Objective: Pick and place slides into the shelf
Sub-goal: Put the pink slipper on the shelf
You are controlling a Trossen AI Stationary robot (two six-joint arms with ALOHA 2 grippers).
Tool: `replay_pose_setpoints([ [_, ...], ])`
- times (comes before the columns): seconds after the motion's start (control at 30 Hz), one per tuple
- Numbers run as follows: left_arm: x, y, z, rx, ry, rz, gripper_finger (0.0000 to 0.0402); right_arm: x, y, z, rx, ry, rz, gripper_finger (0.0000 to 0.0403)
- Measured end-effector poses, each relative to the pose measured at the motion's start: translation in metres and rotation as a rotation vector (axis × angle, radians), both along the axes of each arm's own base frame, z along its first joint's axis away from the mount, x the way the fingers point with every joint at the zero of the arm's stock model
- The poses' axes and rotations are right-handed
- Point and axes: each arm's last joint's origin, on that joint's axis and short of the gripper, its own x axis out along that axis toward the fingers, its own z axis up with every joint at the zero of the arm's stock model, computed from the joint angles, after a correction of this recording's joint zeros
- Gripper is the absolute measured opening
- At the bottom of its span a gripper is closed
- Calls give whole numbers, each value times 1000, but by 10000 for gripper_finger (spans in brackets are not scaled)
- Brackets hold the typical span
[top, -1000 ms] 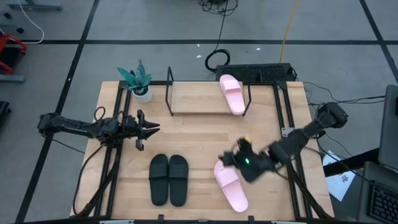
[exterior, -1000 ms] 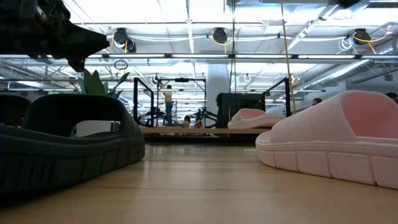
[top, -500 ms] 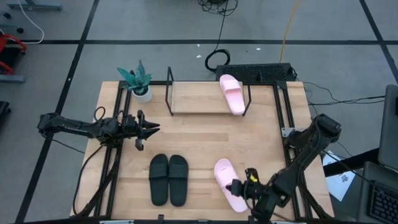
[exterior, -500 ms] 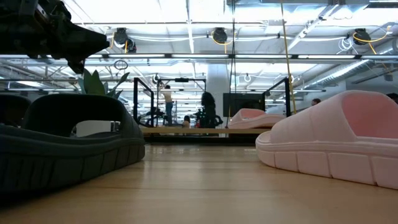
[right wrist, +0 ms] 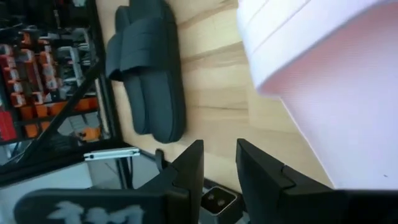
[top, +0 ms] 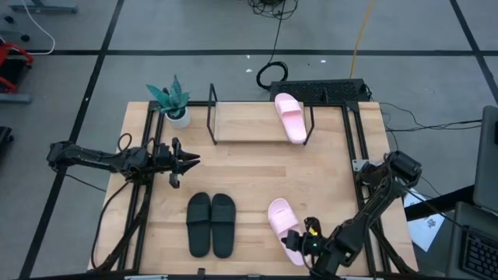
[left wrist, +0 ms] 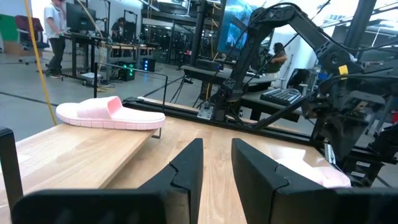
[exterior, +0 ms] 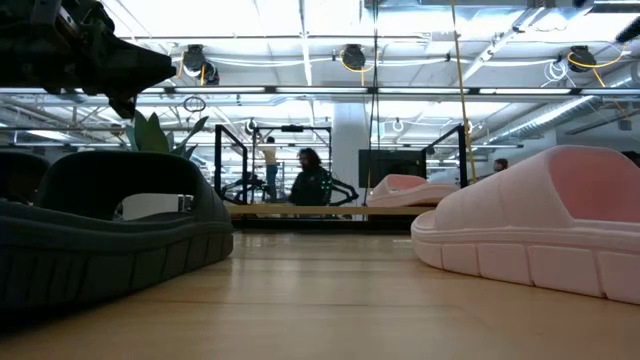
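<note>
Progress stood at one slide of four, judged from how things lay. High view: one pink slide lay on the shelf, at its end farthest from the potted plant; the second pink slide and the black pair lay on the table, well in front of the shelf. The right gripper hung at the loose pink slide's heel end, close to the table's front edge. The left gripper waited in front of the plant, holding nothing.

Low view: one black slide and the loose pink one filled the foreground; the shelved slide showed beyond, on the board.

Left wrist view: its fingers stood slightly parted, empty.

Right wrist view: fingers parted narrowly, gripping nothing; the pink slide lay just beside them.

Three slides remained to be shelved.
</note>
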Motion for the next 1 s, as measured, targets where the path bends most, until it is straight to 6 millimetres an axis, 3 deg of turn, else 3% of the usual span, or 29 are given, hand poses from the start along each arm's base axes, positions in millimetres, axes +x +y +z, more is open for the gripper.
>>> replay_pose_setpoints([
  [0.53,0,0,0,-1,1,-12,88,-3,-19,-7,-106,157,-19,86],
  [1.0,0,-1,0,-2,1,-37,88,-4,-22,-18,-68,184,-11,86],
])
